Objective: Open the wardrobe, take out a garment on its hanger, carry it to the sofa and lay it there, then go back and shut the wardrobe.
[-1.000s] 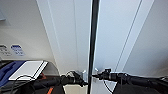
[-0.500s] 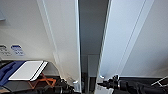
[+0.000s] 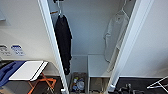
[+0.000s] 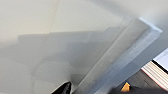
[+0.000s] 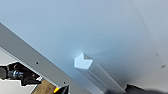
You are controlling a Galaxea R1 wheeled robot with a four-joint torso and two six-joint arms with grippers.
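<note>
The wardrobe (image 3: pixel 82 32) stands open in the head view, its left door (image 3: pixel 52 45) and right door (image 3: pixel 130 42) swung out towards me. Inside on the right hangs the garment (image 3: pixel 113 37), a white T-shirt on its thin white hanger (image 3: pixel 123 10). A black T-shirt (image 3: pixel 63 37) hangs on the left. My right gripper (image 3: pixel 123 89) is low beside the right door; the right wrist view shows that door's white handle (image 5: pixel 86 63) close up. A dark part of my left gripper (image 4: pixel 63 88) sits against the left door's panel (image 4: pixel 50 50).
A white-topped folding table with orange legs (image 3: pixel 27 70) and a blue item (image 3: pixel 7 71) stand at the left. The wardrobe floor holds a bin of small things (image 3: pixel 77 83) and a white shelf box (image 3: pixel 98 66). A white wire rack (image 3: pixel 160 85) is at the lower right.
The two doors have gone from a narrow dark gap to wide open. The wardrobe's inside and both hanging shirts now show.
</note>
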